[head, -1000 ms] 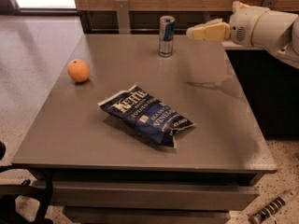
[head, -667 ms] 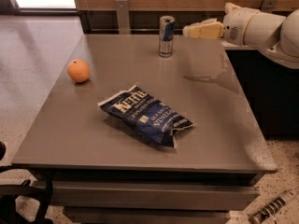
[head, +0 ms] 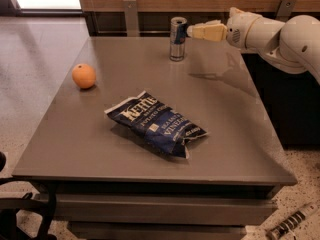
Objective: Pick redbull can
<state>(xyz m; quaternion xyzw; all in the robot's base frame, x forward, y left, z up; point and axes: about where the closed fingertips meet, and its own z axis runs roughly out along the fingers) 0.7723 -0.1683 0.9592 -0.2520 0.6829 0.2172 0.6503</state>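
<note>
The redbull can (head: 177,39) stands upright near the far edge of the grey table (head: 235,129), blue and silver with a silver top. My gripper (head: 192,31) reaches in from the right at the height of the can's upper half. Its cream fingertips (head: 206,32) are right at the can's right side, touching or nearly touching it. The white arm (head: 280,34) extends to the right edge of the view.
An orange (head: 83,76) sits at the table's left side. A dark blue chip bag (head: 156,123) lies in the middle. A wooden wall with metal brackets (head: 131,14) runs behind the table. A dark cabinet (head: 295,99) stands to the right.
My gripper has moved left toward the can, from a clear gap to its right to right against its side. The can, orange and chip bag have not moved.
</note>
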